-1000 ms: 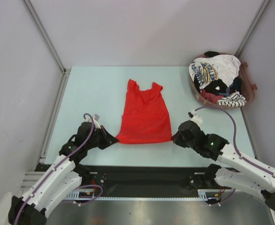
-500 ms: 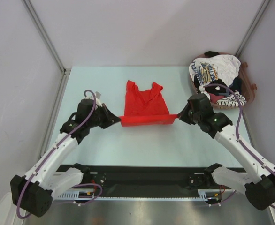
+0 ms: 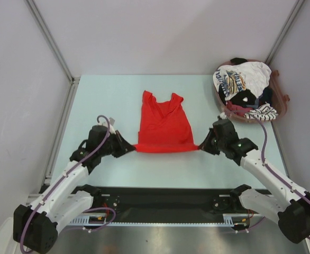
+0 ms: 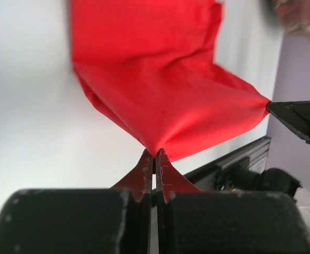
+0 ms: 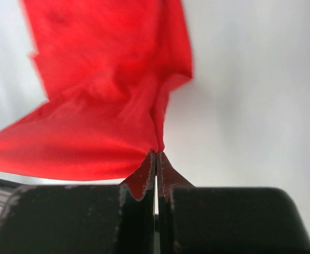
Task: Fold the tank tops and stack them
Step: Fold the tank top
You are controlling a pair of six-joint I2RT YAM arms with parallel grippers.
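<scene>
Two grippers, one hem.

Top view: left gripper (image 3: 129, 148) and right gripper (image 3: 200, 146) each pinch a bottom corner of the red tank top (image 3: 164, 123). It lies in the middle of the table (image 3: 102, 100), straps on the far side, hem stretched taut btwn them. The other tank tops (image 3: 240, 82) sit heaped in the basket (image 3: 282, 103) at far right. Risk: w/ the hem this tight, arms moving out of sync could pull a corner free or skew the fold.

Left wrist view: jaws closed on a thin point of red cloth, v. little fabric inside. Prob. the weaker hold; could slip under tension.

Right wrist view: jaws closed on a bunched corner, cloth wrinkled above it. That bunching may set a crease into the fold.
</scene>
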